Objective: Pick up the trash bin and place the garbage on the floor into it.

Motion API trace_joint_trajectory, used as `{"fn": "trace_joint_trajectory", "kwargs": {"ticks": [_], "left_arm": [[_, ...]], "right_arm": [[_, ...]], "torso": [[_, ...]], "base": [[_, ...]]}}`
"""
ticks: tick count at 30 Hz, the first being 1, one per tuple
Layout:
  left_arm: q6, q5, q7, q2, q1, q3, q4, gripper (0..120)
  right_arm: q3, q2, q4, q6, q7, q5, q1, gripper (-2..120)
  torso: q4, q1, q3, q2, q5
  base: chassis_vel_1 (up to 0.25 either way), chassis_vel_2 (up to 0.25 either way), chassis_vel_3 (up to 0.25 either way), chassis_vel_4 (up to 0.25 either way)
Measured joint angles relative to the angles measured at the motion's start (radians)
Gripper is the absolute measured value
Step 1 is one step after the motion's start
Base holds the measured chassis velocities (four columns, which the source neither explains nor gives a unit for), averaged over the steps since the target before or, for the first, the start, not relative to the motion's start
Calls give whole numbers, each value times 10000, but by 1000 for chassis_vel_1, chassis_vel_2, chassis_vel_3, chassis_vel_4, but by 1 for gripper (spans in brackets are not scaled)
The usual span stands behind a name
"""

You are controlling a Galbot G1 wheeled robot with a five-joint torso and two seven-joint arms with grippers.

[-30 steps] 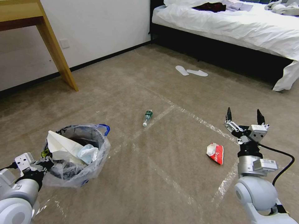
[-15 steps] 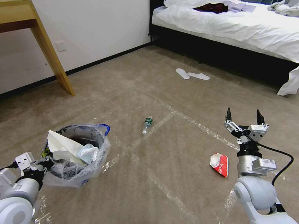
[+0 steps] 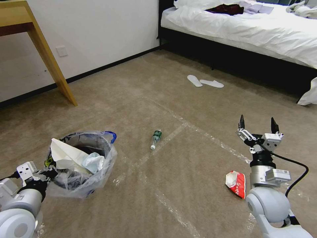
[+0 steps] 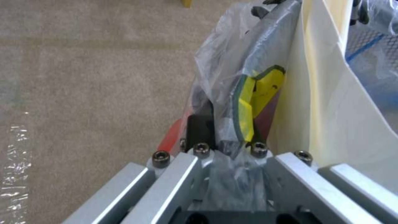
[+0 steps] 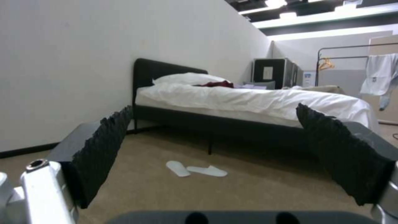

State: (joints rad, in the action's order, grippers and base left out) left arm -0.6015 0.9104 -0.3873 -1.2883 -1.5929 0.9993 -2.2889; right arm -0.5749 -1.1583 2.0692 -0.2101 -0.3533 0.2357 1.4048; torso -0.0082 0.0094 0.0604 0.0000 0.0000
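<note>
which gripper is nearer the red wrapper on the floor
Right. The right gripper hangs open just beyond the red wrapper, which lies beside that arm. The left gripper is farther from the wrapper, shut on the trash bin rim.

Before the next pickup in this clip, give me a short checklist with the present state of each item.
1. Left claw grips the trash bin at its rim: ok, shut on the rim and bag.
2. Right claw free for a pickup: ok, open and holding nothing, raised above the floor.
3. Room in the bin: ok, white paper and tissue sit inside, with space left.
4. Garbage left on the floor: not ok, a red wrapper lies beside the right arm and a small bottle lies farther ahead.
5. Right claw over the wrapper: not ok, it points forward, past it.
</note>
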Motion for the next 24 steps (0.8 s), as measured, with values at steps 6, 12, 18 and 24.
{"fn": "trace_joint_trajectory", "kwargs": {"ticks": [6, 12, 18, 24], "left_arm": [[-20, 39, -8, 27, 44, -5, 1, 0], [-22, 70, -17, 46, 47, 33, 9, 0], [-22, 68, -18, 34, 53, 41, 52, 0], [-22, 64, -18, 31, 66, 40, 58, 0]], "right_arm": [[10, 60, 25, -9, 18, 26, -64, 100], [42, 86, 7, 31, 19, 57, -121, 100], [-9, 232, -31, 77, 17, 161, -239, 100], [-100, 279, -68, 90, 18, 206, -279, 100]], "torso": [[-1, 0, 0, -1, -1], [-1, 0, 0, 0, 0], [-1, 0, 1, 0, 0], [-1, 0, 0, 0, 0]], "base": [[0, 0, 0, 0], [0, 0, 0, 0], [0, 0, 0, 0], [0, 0, 0, 0]]}}
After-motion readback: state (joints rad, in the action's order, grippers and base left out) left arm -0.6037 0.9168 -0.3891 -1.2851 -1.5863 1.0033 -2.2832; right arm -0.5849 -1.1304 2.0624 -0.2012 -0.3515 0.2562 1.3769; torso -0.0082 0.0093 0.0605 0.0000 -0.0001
